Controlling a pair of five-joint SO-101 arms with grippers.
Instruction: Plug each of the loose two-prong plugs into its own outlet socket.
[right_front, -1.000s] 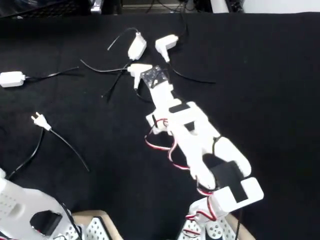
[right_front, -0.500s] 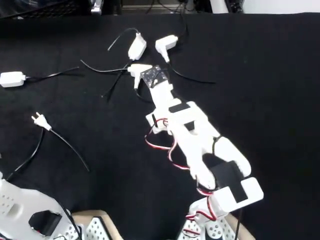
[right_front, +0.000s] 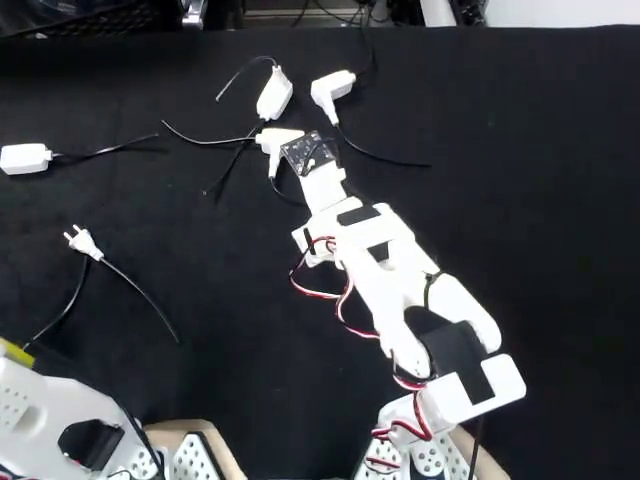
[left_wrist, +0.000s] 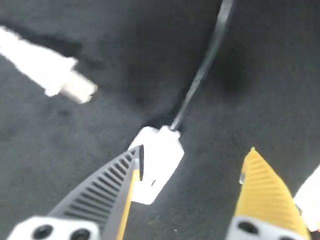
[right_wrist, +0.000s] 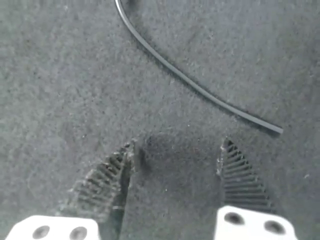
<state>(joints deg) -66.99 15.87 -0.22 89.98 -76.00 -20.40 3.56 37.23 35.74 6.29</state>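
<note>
Nearest, the left end effector (left_wrist: 196, 150), its yellow fingers spread, hangs over a white blocky plug (left_wrist: 157, 167) on a grey cord, perhaps a socket piece. Farther across the black cloth-covered bench (right_front: 500, 150), the right end effector (right_front: 312, 152), dark fingers spread, sits beside a black cord.
</note>
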